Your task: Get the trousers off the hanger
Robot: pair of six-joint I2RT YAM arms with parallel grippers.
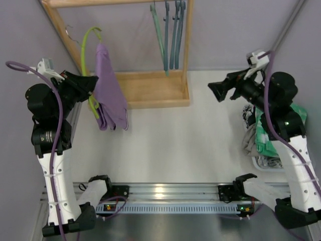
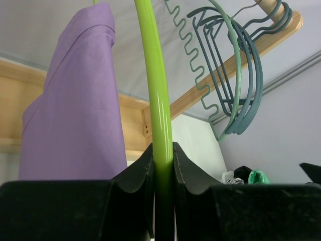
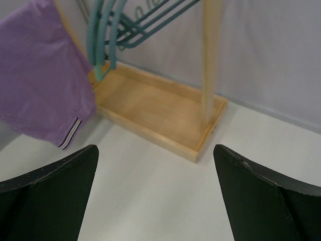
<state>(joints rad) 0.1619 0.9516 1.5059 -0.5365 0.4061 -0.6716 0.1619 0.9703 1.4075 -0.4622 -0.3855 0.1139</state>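
Note:
The lilac-purple trousers (image 1: 110, 90) hang draped over a lime-green hanger (image 1: 86, 45) at the left of the wooden rack. My left gripper (image 1: 93, 85) is shut on the green hanger's bar (image 2: 159, 115), with the purple trousers (image 2: 75, 115) just to its right. My right gripper (image 1: 216, 92) is open and empty, held above the table to the right of the rack, facing the purple trousers (image 3: 42, 75). The mint-green trousers (image 1: 266, 135) lie on the laundry heap at the right, under my right arm.
A wooden rack with a tray base (image 1: 155, 88) stands at the back. Several teal hangers (image 1: 170, 35) hang on its top rail at the right. A heap of grey and dark laundry (image 1: 251, 140) lies at the right table edge.

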